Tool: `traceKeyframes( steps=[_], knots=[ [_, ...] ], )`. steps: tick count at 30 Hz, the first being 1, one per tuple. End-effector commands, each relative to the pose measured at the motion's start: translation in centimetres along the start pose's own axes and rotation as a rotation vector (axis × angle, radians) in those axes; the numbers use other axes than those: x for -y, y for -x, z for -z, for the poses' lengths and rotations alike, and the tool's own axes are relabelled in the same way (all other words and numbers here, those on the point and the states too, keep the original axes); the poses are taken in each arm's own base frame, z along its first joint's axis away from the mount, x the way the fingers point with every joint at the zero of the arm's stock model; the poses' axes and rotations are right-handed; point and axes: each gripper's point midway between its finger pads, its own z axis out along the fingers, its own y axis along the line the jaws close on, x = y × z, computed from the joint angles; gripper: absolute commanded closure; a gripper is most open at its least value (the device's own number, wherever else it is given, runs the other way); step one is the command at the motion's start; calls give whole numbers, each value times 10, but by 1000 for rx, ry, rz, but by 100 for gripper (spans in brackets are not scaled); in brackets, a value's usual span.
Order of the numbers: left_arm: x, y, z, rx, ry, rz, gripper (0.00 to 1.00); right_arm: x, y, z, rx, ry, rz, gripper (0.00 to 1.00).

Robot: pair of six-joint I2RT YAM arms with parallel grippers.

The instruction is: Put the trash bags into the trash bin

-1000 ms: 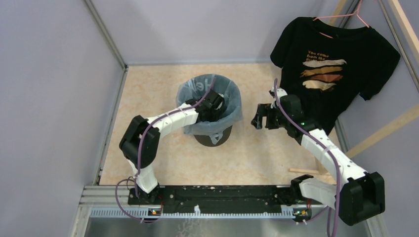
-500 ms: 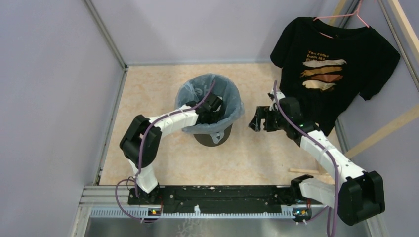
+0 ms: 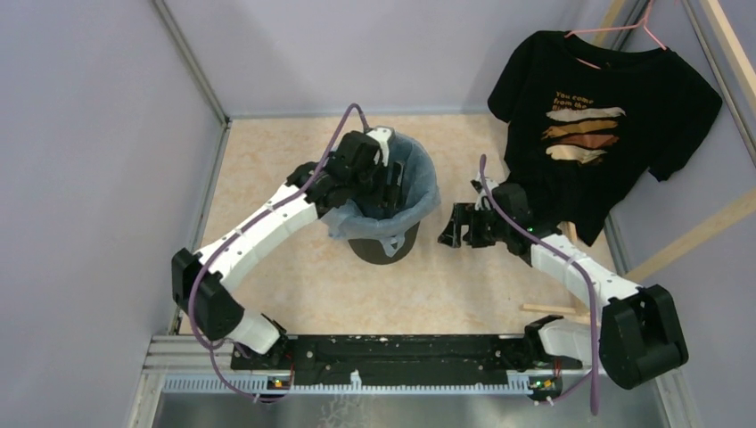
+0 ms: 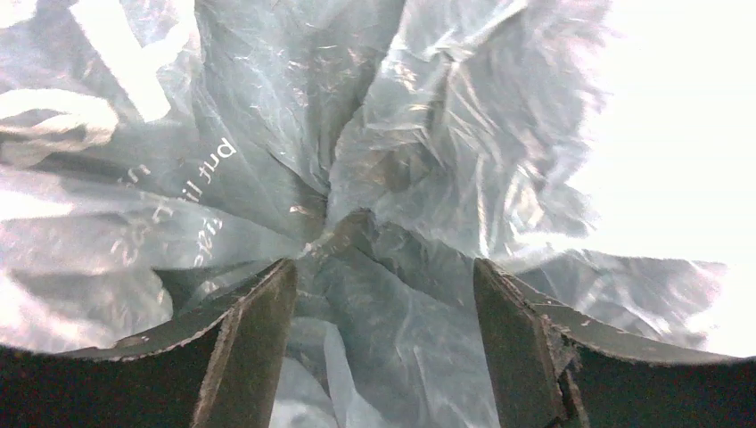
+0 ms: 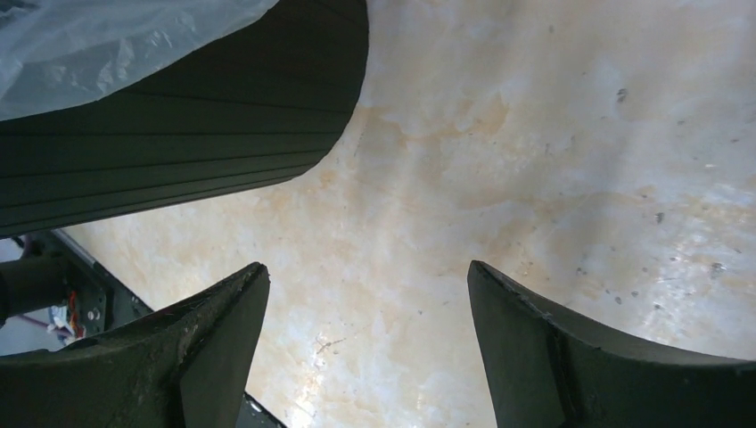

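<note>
The left gripper [image 3: 385, 178] reaches down into the mouth of the round black plastic trash bin [image 3: 383, 251], its jaws spread wide and clamped on nothing. In its wrist view the thin, crinkly, translucent light-blue trash bag [image 4: 401, 134] fills everything ahead of and between the fingers [image 4: 254, 343], gathered to a pucker just beyond the tips. The bag lines the bin, with its edge folded out over the rim. The right gripper [image 3: 456, 227] hangs low just to the right of the bin and apart from it, its jaws equally wide and empty, above the beige marbled tabletop [image 5: 535, 134]. From its own wrist view the bin's wall lies to the upper left.
</note>
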Motion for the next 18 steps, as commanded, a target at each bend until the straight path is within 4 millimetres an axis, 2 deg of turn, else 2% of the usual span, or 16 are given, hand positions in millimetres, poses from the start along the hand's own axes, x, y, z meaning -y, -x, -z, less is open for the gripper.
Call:
traceKeyframes(
  steps=[1, 5, 9, 12, 15, 18],
  knots=[
    [19, 22, 54, 85, -108, -16, 19, -19, 2, -14, 24, 121, -26, 18],
    [35, 47, 116, 286, -224, -13, 13, -44, 2, -30, 50, 274, -111, 17],
    [48, 57, 180, 463, -346, -20, 5, -62, 8, -54, 72, 326, -127, 17],
    [47, 55, 221, 567, -391, -31, 2, -71, 20, -71, 123, 336, -114, 15],
    [39, 46, 250, 628, -386, -38, 2, -84, 39, -88, 183, 335, -68, 14],
    [26, 35, 271, 668, -352, -29, 2, -112, 61, -105, 223, 385, -72, 13]
  ],
)
